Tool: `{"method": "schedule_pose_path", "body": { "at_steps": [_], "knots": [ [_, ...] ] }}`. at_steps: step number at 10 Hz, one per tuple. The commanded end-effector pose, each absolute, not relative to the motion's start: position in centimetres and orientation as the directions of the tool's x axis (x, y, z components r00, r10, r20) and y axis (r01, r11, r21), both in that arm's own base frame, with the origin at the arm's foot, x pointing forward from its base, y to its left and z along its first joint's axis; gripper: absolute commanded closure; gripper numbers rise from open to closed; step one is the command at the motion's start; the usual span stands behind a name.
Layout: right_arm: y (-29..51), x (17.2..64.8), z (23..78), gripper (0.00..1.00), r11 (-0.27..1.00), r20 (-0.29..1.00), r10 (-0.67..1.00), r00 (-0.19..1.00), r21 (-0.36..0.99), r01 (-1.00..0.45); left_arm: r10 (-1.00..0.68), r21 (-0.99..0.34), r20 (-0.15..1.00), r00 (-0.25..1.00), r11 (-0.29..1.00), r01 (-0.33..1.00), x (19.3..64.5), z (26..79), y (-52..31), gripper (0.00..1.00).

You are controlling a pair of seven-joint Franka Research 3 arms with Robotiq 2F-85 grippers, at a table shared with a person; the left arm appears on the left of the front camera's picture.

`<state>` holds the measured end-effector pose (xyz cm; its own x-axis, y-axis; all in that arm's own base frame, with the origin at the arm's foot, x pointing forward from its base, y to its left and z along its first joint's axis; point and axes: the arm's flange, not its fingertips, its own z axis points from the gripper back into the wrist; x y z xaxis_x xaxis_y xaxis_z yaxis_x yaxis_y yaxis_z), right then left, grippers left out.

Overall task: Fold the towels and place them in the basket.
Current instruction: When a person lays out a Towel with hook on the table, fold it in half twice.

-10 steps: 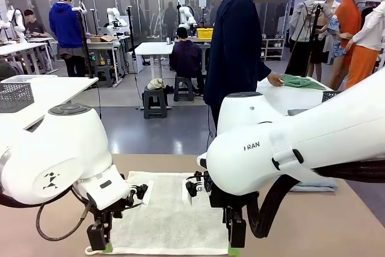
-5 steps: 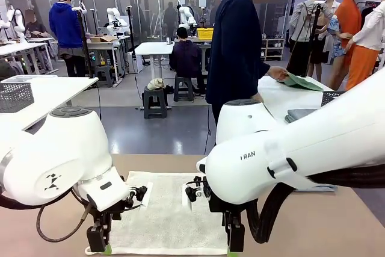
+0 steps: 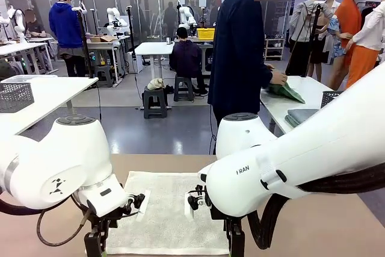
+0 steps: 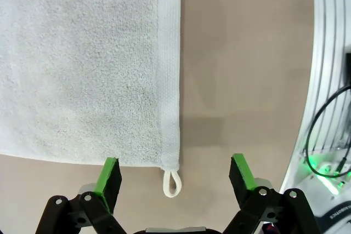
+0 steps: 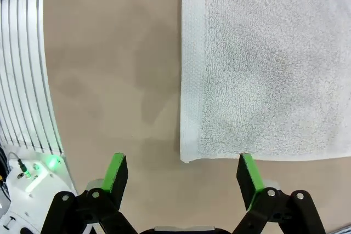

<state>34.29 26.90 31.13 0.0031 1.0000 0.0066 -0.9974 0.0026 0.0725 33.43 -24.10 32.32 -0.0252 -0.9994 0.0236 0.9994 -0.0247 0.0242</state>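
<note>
A cream-white towel (image 3: pixel 165 212) lies flat on the tan table between my two arms. In the left wrist view its corner (image 4: pixel 164 152) with the small loop (image 4: pixel 171 182) lies just ahead of the gap of my open left gripper (image 4: pixel 175 172). My right gripper (image 5: pixel 184 175) is open too, and the towel's other near corner (image 5: pixel 189 154) sits right before its gap. From the front, both grippers (image 3: pixel 94 246) (image 3: pixel 234 246) point down at the towel's near edge. A corner of a dark mesh basket (image 3: pixel 329 95) shows on the far right table.
A person in dark clothes stands beyond the table, hands on a dark green cloth (image 3: pixel 286 91) on the side table (image 3: pixel 313 88), next to a folded grey cloth (image 3: pixel 304 115). A grey mesh basket (image 3: pixel 15 95) sits on the left table. Bare tabletop flanks the towel.
Both grippers have sunk lower at the towel's near corners, still open. The person has picked up and shifted the green cloth on the side table.
</note>
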Motion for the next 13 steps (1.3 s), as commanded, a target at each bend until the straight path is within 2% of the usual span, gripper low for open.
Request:
{"method": "schedule_pose_path", "body": {
  "at_steps": [1, 10, 11, 12, 13],
  "knots": [
    [27.5, 34.7, 30.5, 0.0, 0.015, -0.009, 1.0, 0.015, 0.058, -0.998, -0.998, 0.031, 0.028, -0.056, -0.055, 0.998, 34.2, 31.3, -23.8, 0.0],
    [27.7, 35.5, 28.6, 0.0, 0.023, 0.017, 1.0, 0.024, 0.054, -0.998, -0.997, 0.06, 0.055, -0.055, -0.052, 0.997, 35.2, 29.3, -23.0, 0.0],
    [27.7, 35.5, 28.6, 0.12, 0.02, 0.018, 1.0, 0.021, 0.046, -0.999, -0.997, 0.081, 0.051, -0.066, -0.062, 0.995, 35.2, 29.2, -23.0, 0.0],
    [27.7, 35.5, 28.6, 0.2, 0.02, 0.019, 1.0, 0.021, 0.039, -0.999, -0.996, 0.086, 0.052, -0.07, -0.066, 0.994, 35.2, 29.1, -22.9, 0.07],
    [27.8, 35.4, 28.7, 0.2, 0.02, 0.016, 1.0, 0.021, 0.024, -0.999, -0.996, 0.077, 0.059, -0.07, -0.065, 0.995, 35.2, 29.1, -22.9, 0.04]
  ]
}}
